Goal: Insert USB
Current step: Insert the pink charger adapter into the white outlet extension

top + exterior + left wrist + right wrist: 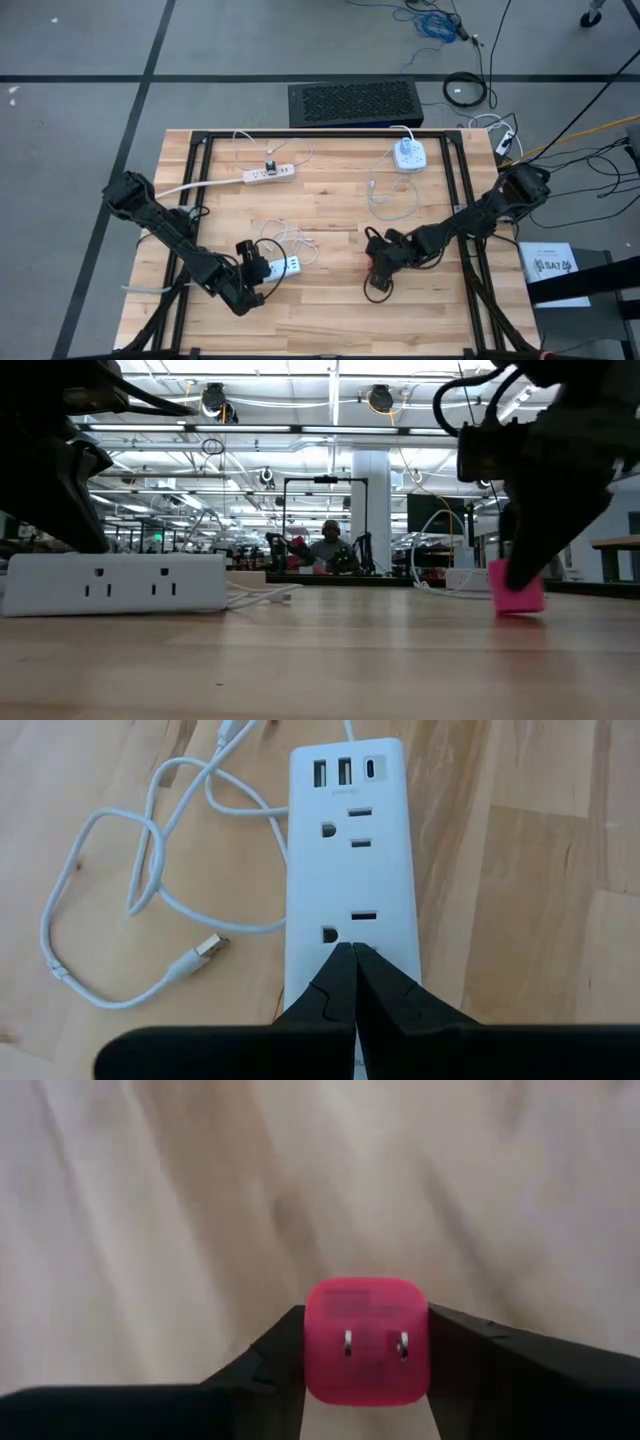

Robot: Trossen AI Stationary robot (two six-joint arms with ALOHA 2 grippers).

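A white power strip (pixel 350 850) lies flat on the wooden table at the near left (pixel 283 266), its USB ports at the end away from my left gripper (pixel 355 955). That gripper is shut and sits over the strip's other end. Beside the strip lies a white USB cable (pixel 120 910), its metal plug (pixel 208 948) free on the wood. Near the table's middle, a pink charger cube (pixel 367 1340) stands on the table (pixel 518 592) between the fingers of my right gripper (pixel 378 262). My left gripper rests its shut fingertips on the strip's top face (pixel 345 925), beside the outlet farthest from the USB ports. The fingers slant down along the strip's length. The strip lies flat on the table. My right gripper pinches the cube by two opposite sides (pixel 312 1342), one finger on each. The fingers slant down from above. The face with two metal prongs (pixel 375 1344) looks back toward the wrist. The cube's bottom (pixel 520 608) sits on the wood.
A second white power strip (pixel 268 173) and a round white outlet hub (pixel 408 155) with a looped cable (pixel 390 195) lie at the far side. A black box (pixel 355 102) stands beyond the far edge. Black frame rails (pixel 470 200) run along the table's sides.
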